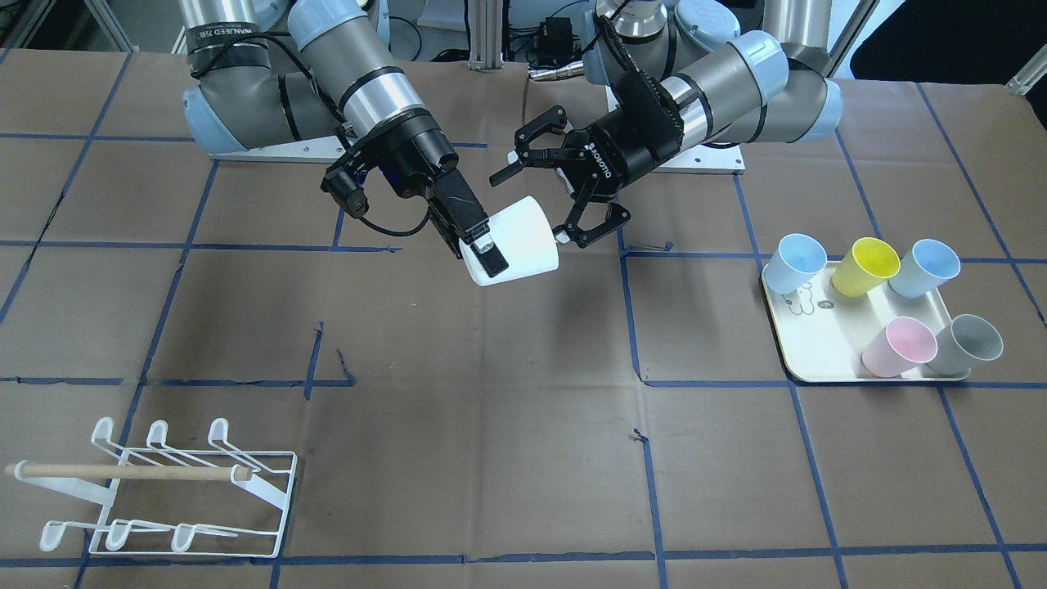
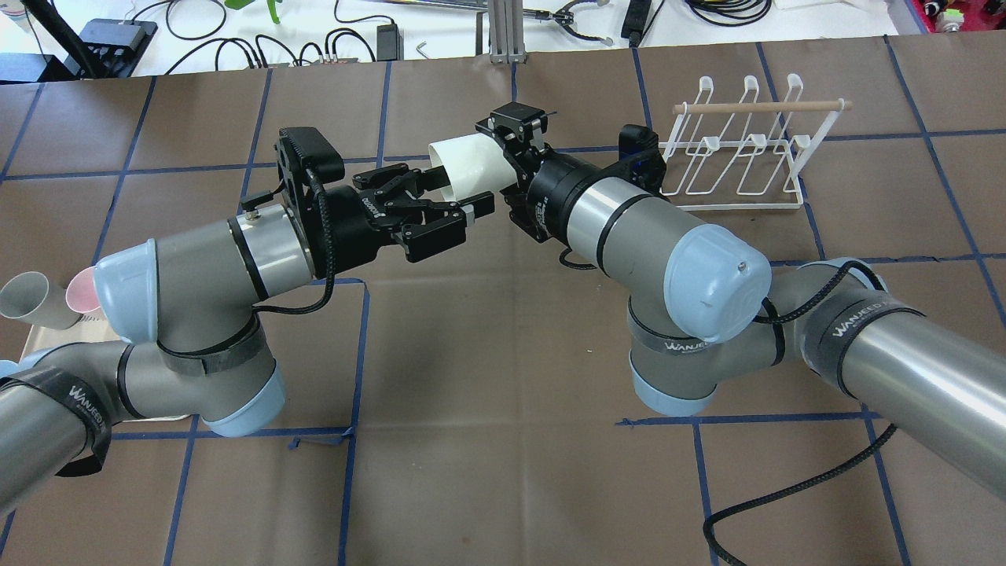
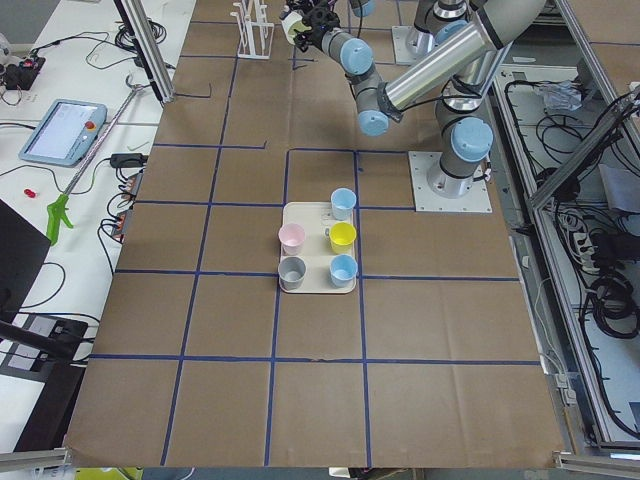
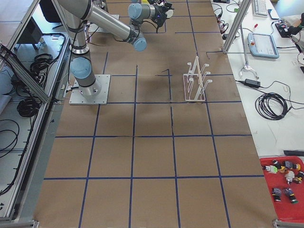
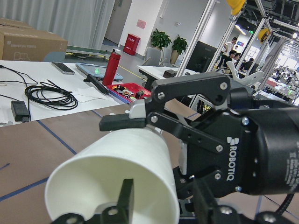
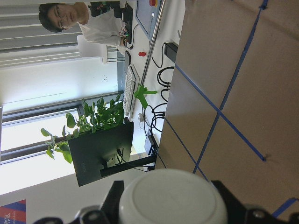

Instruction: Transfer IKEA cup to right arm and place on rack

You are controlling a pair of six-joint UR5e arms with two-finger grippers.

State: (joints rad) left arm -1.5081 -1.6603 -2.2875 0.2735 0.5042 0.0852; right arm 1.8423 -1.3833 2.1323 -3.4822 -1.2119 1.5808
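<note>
R pincer (image 1: 481,249) is seen clenched on the white IKEA cup (image 1: 523,237) at its base end. The cup is held in the air above the bench, tipped on its side, mouth turned toward the L pincer (image 1: 530,206). That pincer's jaws are spread wide, w/ the cup's mouth end just beside them; whether they touch can't be judged. In the L wrist view one L finger (image 5: 125,198) is seen in front of the open mouth. The bench (image 1: 507,458) is covered w/ brown sheet, marked off in blue tape squares. The R arm (image 1: 360,65) and L arm (image 1: 728,78) are both reached in toward mid-bench, on the robot's side of it. The rack (image 1: 263,491), white wire w/ a wooden dowel (image 1: 123,471) laid across, is stood at the bench's far edge on the robot's R, well apart from the cup. A cream tray (image 1: 818,343) is set on the robot's L side. Five cups are stood on it: pale blue cup (image 1: 797,262), yellow cup (image 1: 867,266), second blue cup (image 1: 924,268), pink cup (image 1: 900,346), grey cup (image 1: 969,343).
</note>
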